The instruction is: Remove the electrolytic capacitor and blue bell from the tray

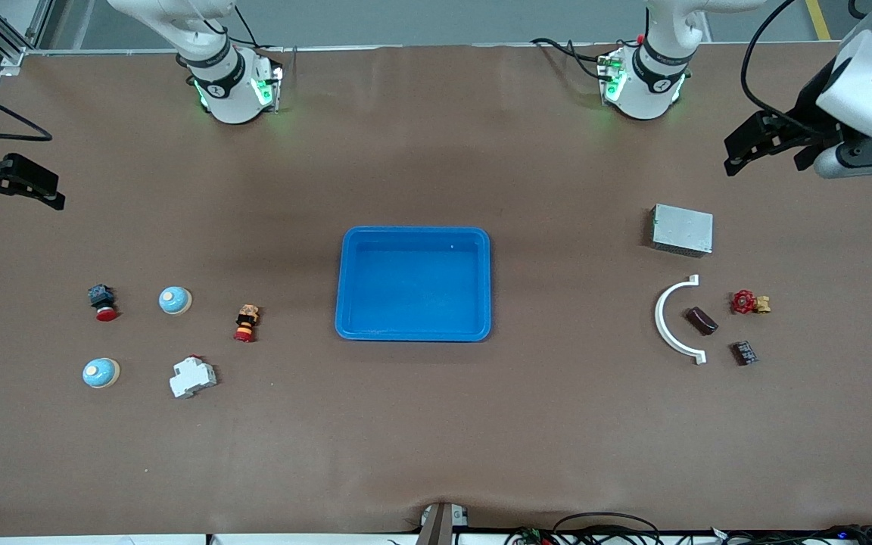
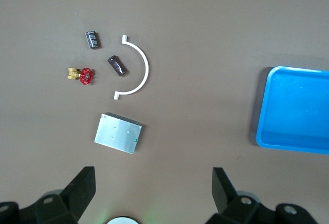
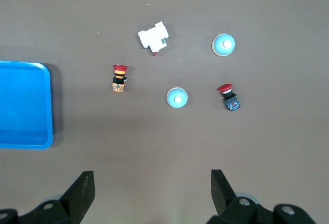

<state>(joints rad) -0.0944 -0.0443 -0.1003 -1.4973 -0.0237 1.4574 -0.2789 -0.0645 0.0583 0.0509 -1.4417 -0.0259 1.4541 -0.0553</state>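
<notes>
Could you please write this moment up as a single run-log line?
tray: nothing in it | blue bells: on table, right arm's end | left end effector: open, over table by grey box | right end effector: open, waiting

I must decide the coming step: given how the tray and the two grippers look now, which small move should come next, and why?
Probably none beyond waiting: the tray holds nothing, two blue bells sit on the table, and the left gripper and right gripper hang open at the table's ends.

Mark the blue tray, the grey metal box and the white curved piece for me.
blue tray (image 1: 413, 331): front view, on its rim nearest the camera.
grey metal box (image 1: 682, 228): front view, middle of its top face.
white curved piece (image 1: 660, 316): front view, middle of the arc.
</notes>
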